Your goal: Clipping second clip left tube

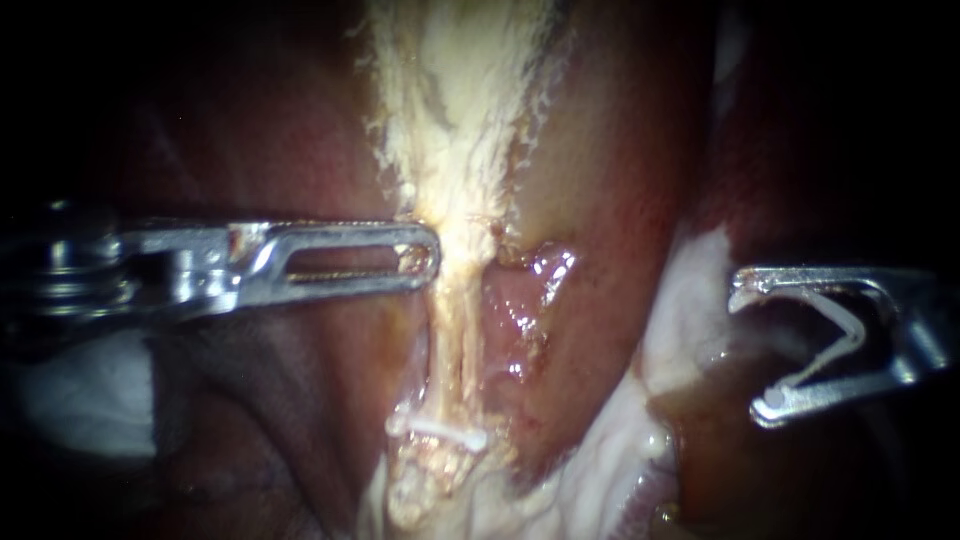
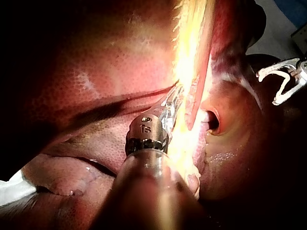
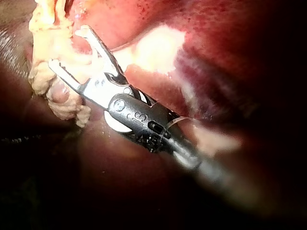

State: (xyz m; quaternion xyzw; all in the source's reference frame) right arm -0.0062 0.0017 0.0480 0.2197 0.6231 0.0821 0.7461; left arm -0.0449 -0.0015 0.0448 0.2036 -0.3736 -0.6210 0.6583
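Observation:
A pale tube [image 1: 455, 330] runs down the middle of the endoscope view, with a white clip [image 1: 440, 430] across its lower end. My left instrument [image 1: 428, 255] comes in level from the left. Its slotted jaws lie together on the pale tissue [image 1: 462, 235] at the tube's upper part. My right instrument [image 1: 752, 345] waits well off to the right, clear of the tube. Its jaws stand wide apart and carry an open white clip [image 1: 850, 320] seated against both. In the left wrist view the left instrument [image 2: 172, 103] is partly lost in glare.
Dark red liver [image 1: 250, 130] flanks the tube on both sides. A wet pink hollow [image 1: 515, 310] lies just right of the tube. White fatty tissue [image 1: 690, 290] sits between the tube and my right instrument. White gauze [image 1: 80, 400] shows at the lower left.

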